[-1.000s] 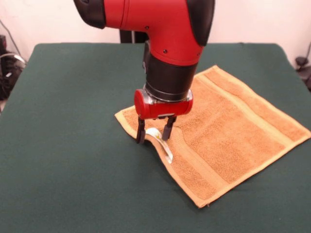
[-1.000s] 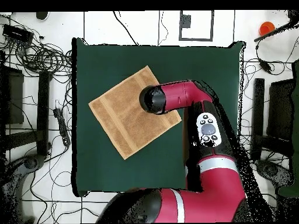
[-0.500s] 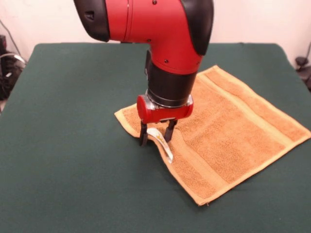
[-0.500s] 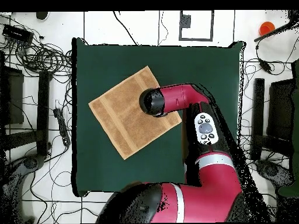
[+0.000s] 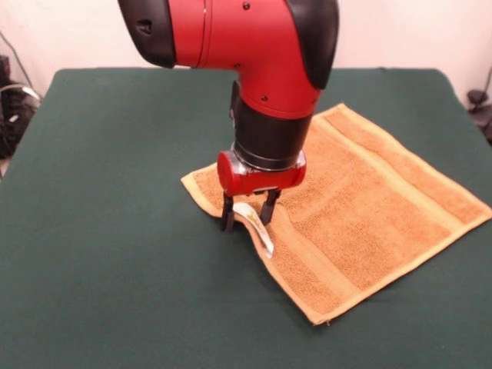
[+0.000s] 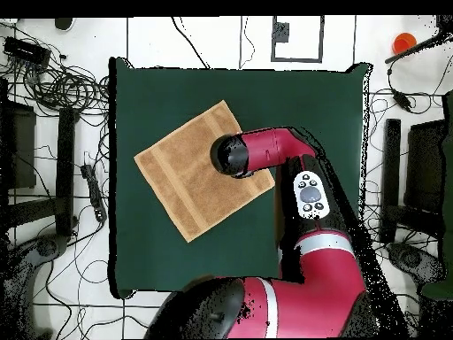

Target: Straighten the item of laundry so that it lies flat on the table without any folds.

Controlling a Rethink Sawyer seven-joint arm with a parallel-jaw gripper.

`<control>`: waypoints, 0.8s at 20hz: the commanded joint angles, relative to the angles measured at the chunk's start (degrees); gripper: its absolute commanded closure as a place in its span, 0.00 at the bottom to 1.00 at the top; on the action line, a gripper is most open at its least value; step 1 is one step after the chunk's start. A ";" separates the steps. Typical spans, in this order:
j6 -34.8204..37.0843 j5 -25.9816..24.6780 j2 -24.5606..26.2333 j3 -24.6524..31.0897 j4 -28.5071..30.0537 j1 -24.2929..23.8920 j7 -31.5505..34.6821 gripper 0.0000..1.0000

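Since a second ago the gripper (image 5: 247, 216) has sunk onto the towel (image 5: 361, 207) edge, then held. Its jaws stand wide apart astride the raised hem by the white label (image 5: 257, 226), so a pinch looks imminent. The towel lies mostly flat, right of centre toward three o'clock on the green tabletop (image 5: 108, 231). Cables (image 6: 53, 84) crowd the floor around it.

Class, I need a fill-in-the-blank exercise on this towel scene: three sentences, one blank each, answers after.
1. The towel lies on a dark ____ table.
2. The gripper stands at the towel edge, its fingers either side of a small white ____.
3. The arm is black and ____.

Missing words: green; label; red
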 commanded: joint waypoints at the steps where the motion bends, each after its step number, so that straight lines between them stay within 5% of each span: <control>1: 2.23 -5.07 3.52 1.99 1.98 3.23 -7.14 0.00; 16: 0.87 -10.58 3.51 2.03 -0.44 2.92 -8.72 0.00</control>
